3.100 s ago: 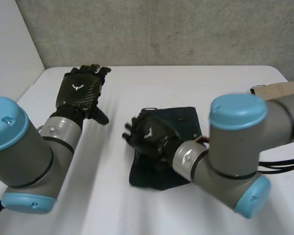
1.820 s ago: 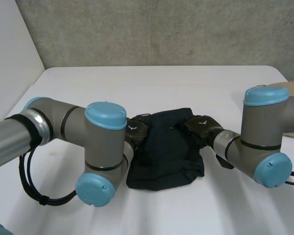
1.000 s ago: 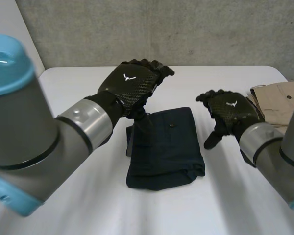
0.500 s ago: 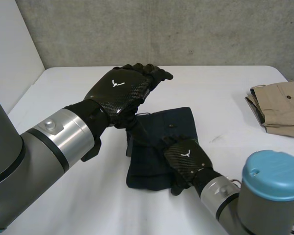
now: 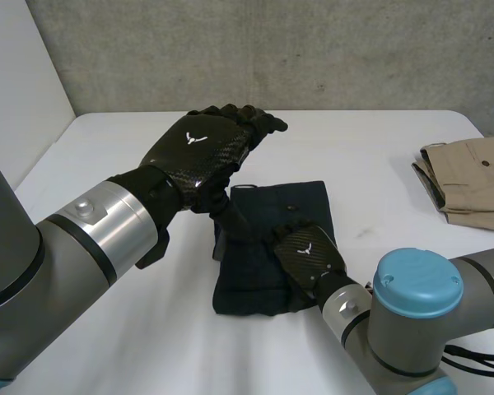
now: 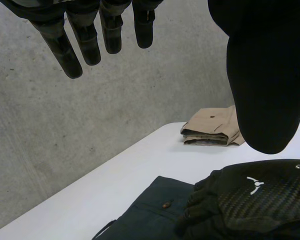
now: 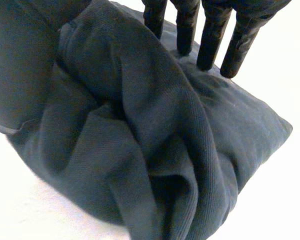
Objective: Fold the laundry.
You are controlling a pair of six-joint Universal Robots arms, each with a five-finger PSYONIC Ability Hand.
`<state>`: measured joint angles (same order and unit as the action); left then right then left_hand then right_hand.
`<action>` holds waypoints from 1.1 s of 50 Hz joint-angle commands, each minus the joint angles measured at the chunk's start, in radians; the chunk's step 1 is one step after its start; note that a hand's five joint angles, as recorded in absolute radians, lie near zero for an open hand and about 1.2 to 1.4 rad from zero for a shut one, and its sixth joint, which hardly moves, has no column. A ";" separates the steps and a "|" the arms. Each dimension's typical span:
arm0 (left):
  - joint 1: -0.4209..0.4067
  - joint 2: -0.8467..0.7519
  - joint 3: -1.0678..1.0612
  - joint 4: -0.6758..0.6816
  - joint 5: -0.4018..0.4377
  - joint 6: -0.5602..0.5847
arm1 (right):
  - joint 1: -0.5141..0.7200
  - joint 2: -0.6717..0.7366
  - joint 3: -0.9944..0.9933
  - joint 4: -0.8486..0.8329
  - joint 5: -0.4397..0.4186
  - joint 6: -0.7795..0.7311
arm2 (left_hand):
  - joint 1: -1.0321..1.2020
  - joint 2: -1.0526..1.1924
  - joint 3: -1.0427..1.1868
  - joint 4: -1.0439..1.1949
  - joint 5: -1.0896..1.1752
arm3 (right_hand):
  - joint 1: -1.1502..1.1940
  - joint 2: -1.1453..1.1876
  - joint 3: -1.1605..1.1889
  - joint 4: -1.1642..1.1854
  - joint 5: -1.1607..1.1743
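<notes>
The left hand (image 5: 199, 152) is released and holds nothing. Its fingers (image 6: 85, 42) reach out straight and slightly spread, and its thumb (image 6: 262, 90) hangs down apart from them. The hand is raised in the air, palm down, over the far left corner of a folded dark navy garment (image 5: 306, 202). In its own wrist view it stands clear above the cloth.

The right hand (image 5: 307, 257) lies on the same garment, on its near right part. This hand is also relaxed rather than clenched. In the right wrist view its straight fingertips (image 7: 210, 52) press down on the top of the cloth and do not curl round it. Beside the fingers the fabric bunches into thick, soft folds, and a rounded edge bulges out under the palm. I cannot tell whether the thumb bears on those folds.

The garment is a roughly rectangular bundle lying flat on the white table (image 5: 379, 140). It sits about midway between the left and right edges, somewhat nearer the near edge than the far one. A small button (image 6: 165, 204) shows on its upper layer, near the far edge of the bundle, just beyond the right hand's fingers.

Well apart from it, a pair of folded beige trousers (image 5: 469, 177) lies at the table's right edge, touching neither hand. Behind the far edge of the table rises a grey concrete wall (image 5: 272, 49).
</notes>
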<state>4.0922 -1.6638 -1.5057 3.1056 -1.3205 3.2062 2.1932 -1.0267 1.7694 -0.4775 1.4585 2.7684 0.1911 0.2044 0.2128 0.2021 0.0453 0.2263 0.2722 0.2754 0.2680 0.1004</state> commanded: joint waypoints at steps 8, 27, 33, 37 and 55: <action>-0.001 0.001 -0.013 0.018 0.001 -0.005 | -0.001 0.063 -0.090 -0.015 0.000 -0.003 | -0.013 -0.026 -0.034 -0.024 -0.042 | 0.589 0.543 0.540 0.548 0.541; 0.011 -0.001 -0.018 0.024 0.000 -0.005 | -0.142 0.080 -0.174 0.039 -0.046 -0.266 | -0.013 -0.026 -0.034 -0.024 -0.042 | 1.170 1.124 1.121 1.128 1.121; 0.016 -0.004 -0.024 0.031 0.000 -0.005 | -0.300 0.031 -0.197 0.080 -0.176 -0.371 | -0.013 -0.026 -0.034 -0.024 -0.042 | 1.170 1.124 1.121 1.128 1.121; 0.016 -0.008 -0.025 0.042 -0.002 -0.005 | -0.397 0.030 -0.287 0.106 -0.268 -0.394 | -0.013 -0.026 -0.034 -0.024 -0.042 | 1.170 1.124 1.121 1.128 1.121; 0.017 -0.010 -0.025 0.048 -0.005 -0.040 | -0.670 0.243 -0.964 0.194 -0.409 -0.188 | -0.010 -0.023 -0.032 -0.021 -0.039 | 1.170 1.124 1.121 1.128 1.121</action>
<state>4.1090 -1.6737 -1.5311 3.1520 -1.3238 3.1720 1.6096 -0.8849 0.9889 -0.3289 1.0591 2.4827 0.1911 0.2044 0.2128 0.2021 0.0453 0.9620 1.1751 1.1655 1.1871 0.9342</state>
